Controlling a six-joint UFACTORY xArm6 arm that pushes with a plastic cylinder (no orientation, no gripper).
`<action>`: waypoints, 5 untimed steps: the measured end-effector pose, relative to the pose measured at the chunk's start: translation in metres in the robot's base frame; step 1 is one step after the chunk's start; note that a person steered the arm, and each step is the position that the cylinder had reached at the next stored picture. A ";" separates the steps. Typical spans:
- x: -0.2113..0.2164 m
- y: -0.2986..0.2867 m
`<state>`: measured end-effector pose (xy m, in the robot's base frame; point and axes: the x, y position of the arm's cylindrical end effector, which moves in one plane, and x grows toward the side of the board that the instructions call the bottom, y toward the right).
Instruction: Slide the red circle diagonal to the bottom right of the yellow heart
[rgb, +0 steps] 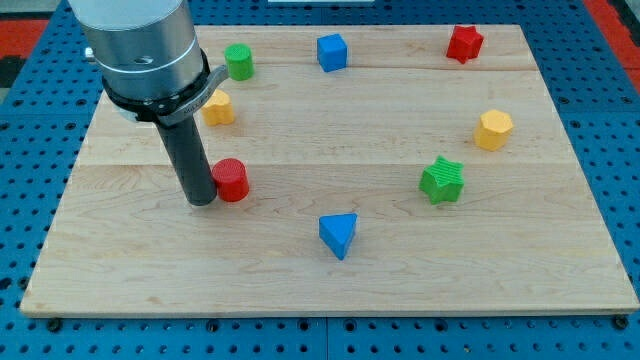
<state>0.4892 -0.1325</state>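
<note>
The red circle lies on the wooden board at the view's left of centre. The yellow heart lies above it, toward the view's top left, partly hidden behind the arm's collar. My tip stands on the board right against the red circle's left side, touching it. The red circle is below and slightly right of the yellow heart.
A green cylinder and a blue cube lie along the view's top, a red star at top right. A yellow hexagon and green star lie at right. A blue triangle lies bottom centre.
</note>
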 end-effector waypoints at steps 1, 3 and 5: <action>-0.019 0.001; -0.034 0.004; -0.022 0.003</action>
